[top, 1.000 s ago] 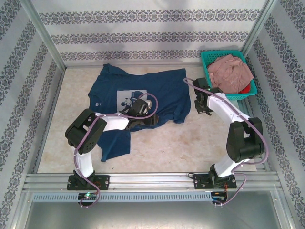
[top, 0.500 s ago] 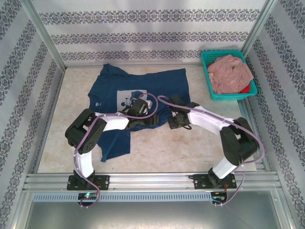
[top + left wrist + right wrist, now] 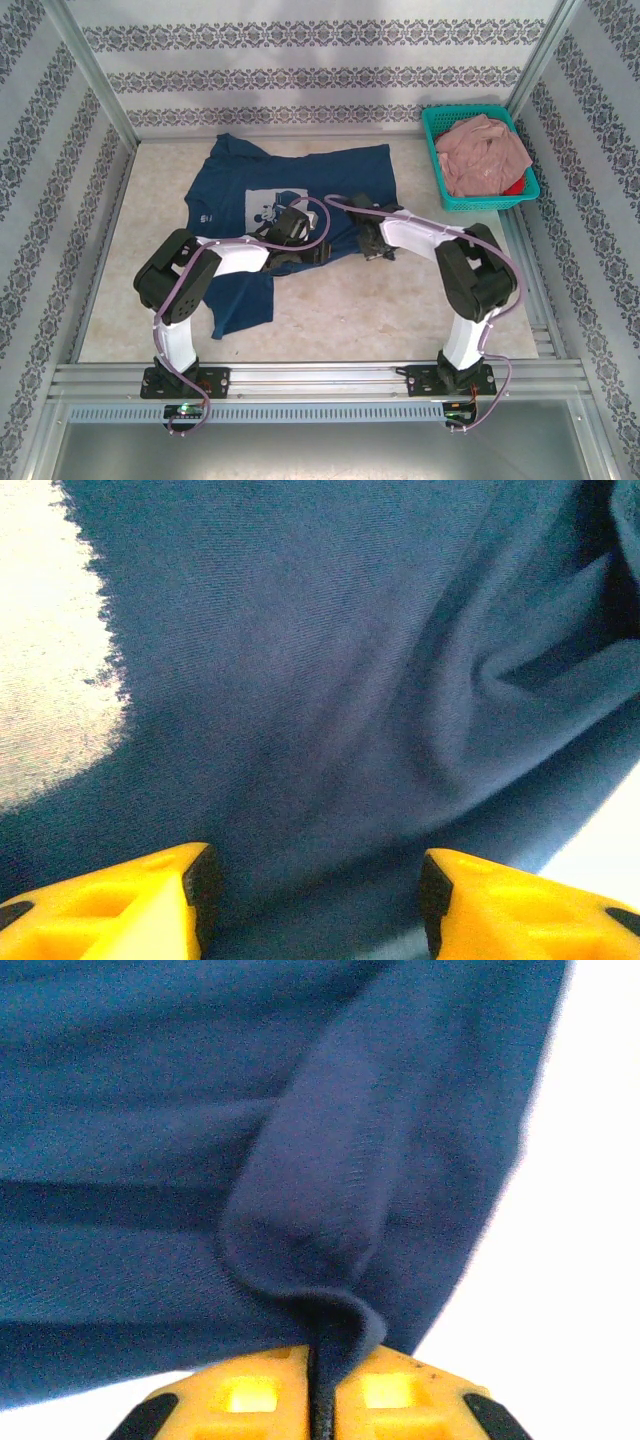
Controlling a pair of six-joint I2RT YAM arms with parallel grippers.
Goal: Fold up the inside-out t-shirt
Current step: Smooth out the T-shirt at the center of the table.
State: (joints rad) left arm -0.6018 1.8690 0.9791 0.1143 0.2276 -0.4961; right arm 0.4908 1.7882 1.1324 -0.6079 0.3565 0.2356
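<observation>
- Right gripper point(image 3: 368, 247) has swung from the basket point(image 3: 434, 150) to the t-shirt point(image 3: 300, 180) hem, jaws clamped on a fold.
- Left gripper point(image 3: 315, 880) over the cloth, jaws apart.

A dark navy short-sleeved t-shirt point(image 3: 345, 180) lies spread mostly flat on the pale desk point(image 3: 400, 310), left of centre, with its hem toward the right. A faded pale square print shows on the chest. One sleeve trails toward the near edge. The cloth is soft and creased, and a small fold at the near right corner is pinched in the right pincer point(image 3: 322, 1380).
</observation>
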